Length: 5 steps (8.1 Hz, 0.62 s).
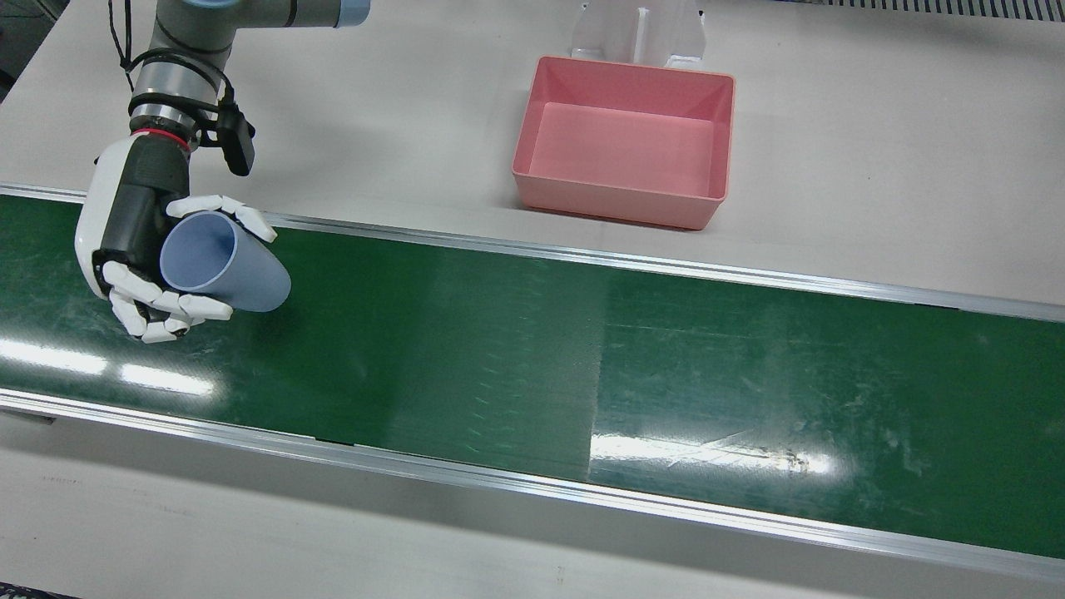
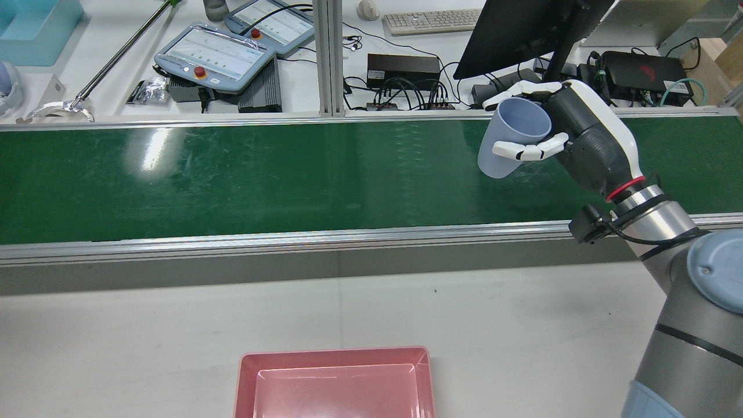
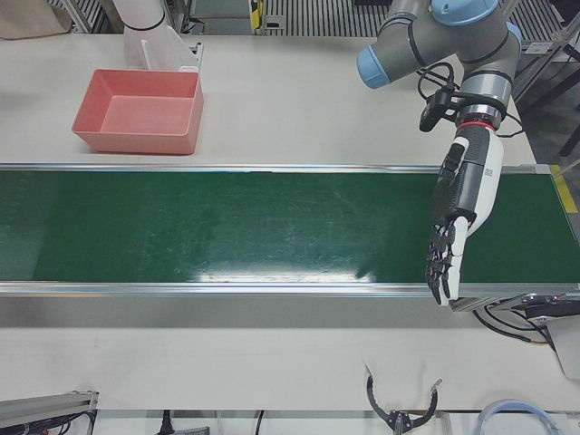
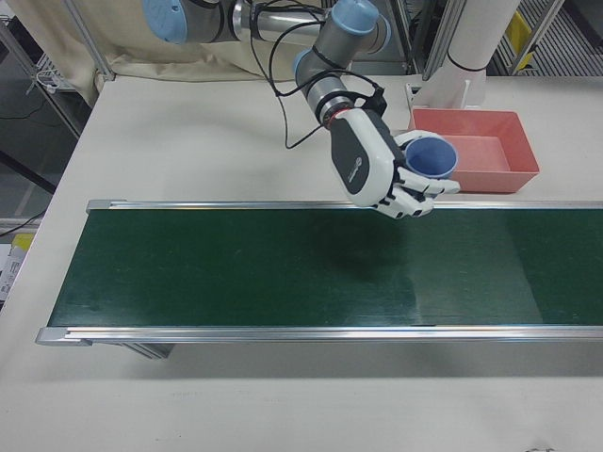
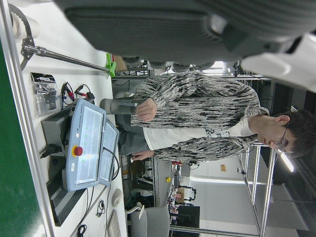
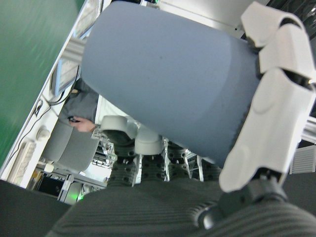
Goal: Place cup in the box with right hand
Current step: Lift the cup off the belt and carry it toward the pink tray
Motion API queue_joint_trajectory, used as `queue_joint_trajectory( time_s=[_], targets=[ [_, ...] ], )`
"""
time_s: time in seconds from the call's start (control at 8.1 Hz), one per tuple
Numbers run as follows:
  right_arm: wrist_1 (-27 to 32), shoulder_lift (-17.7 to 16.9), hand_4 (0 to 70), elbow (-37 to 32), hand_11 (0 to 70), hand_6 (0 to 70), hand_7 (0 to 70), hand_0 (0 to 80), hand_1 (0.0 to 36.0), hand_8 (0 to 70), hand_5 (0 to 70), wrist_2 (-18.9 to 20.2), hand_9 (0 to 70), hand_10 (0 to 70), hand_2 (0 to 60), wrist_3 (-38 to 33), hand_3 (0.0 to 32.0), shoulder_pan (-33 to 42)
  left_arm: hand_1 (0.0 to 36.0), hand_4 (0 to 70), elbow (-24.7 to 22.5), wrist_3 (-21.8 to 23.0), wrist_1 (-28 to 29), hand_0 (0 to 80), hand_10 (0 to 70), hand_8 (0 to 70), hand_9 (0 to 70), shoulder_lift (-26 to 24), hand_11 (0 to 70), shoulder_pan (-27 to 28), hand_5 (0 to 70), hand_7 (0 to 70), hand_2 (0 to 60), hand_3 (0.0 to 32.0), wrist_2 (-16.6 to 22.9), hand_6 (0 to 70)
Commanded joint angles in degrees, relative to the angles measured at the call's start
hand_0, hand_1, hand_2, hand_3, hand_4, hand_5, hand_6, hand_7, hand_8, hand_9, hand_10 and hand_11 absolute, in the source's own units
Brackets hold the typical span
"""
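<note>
My right hand (image 1: 137,241) is shut on a pale blue cup (image 1: 229,266) and holds it tilted above the green conveyor belt (image 1: 582,349), mouth toward the camera. The same hand (image 2: 586,139) and cup (image 2: 511,139) show at the right of the rear view, and the hand (image 4: 367,165) with the cup (image 4: 429,158) shows in the right-front view. The right hand view shows the cup (image 6: 168,94) up close with white fingers (image 6: 276,113) around it. The empty pink box (image 1: 616,204) sits on the white table beyond the belt, apart from the hand. My left hand (image 3: 458,217) hangs open over the belt's far end.
A white pedestal (image 1: 641,29) stands just behind the box. Beyond the belt in the rear view lie teach pendants (image 2: 215,58), a monitor (image 2: 522,29) and cables. A standing person (image 5: 197,118) shows in the left hand view.
</note>
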<state>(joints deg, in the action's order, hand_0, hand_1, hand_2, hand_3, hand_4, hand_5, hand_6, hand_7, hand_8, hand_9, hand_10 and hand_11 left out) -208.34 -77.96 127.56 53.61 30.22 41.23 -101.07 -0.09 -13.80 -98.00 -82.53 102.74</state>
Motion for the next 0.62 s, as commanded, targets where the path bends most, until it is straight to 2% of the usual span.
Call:
queue_joint_trajectory(
  time_s=[0.0, 0.25, 0.37, 0.49],
  targets=[
    [-0.75, 0.87, 70.0, 13.38, 68.8, 36.1, 70.0, 59.4, 35.2, 61.9, 16.6, -11.03, 70.0, 48.0, 60.0, 13.49, 0.0, -19.53, 0.0, 0.0, 0.0, 0.0, 0.0, 0.0, 0.0, 0.0, 0.0, 0.0, 0.0, 0.0, 0.0, 0.0, 0.0, 0.0, 0.0, 0.0],
    [-0.4, 2.19, 70.0, 14.91, 67.9, 36.0, 70.0, 59.7, 34.6, 61.3, 16.1, -17.46, 70.0, 47.6, 60.0, 20.12, 0.0, -32.56, 0.0, 0.0, 0.0, 0.0, 0.0, 0.0, 0.0, 0.0, 0.0, -0.09, 0.0, 0.0, 0.0, 0.0, 0.0, 0.0, 0.0, 0.0],
    [-0.31, 2.29, 70.0, 14.82, 68.2, 35.7, 70.0, 57.5, 34.8, 60.9, 16.0, -19.14, 70.0, 47.7, 60.0, 21.88, 0.0, -35.93, 0.0, 0.0, 0.0, 0.0, 0.0, 0.0, 0.0, 0.0, 0.0, -0.09, 0.0, 0.0, 0.0, 0.0, 0.0, 0.0, 0.0, 0.0],
    [-0.05, 2.37, 70.0, 14.38, 67.5, 34.7, 70.0, 60.1, 33.2, 59.7, 15.9, -20.12, 70.0, 47.2, 60.0, 22.42, 0.0, -38.83, 0.0, 0.0, 0.0, 0.0, 0.0, 0.0, 0.0, 0.0, 0.0, -0.09, 0.0, 0.0, 0.0, 0.0, 0.0, 0.0, 0.0, 0.0]
  ],
)
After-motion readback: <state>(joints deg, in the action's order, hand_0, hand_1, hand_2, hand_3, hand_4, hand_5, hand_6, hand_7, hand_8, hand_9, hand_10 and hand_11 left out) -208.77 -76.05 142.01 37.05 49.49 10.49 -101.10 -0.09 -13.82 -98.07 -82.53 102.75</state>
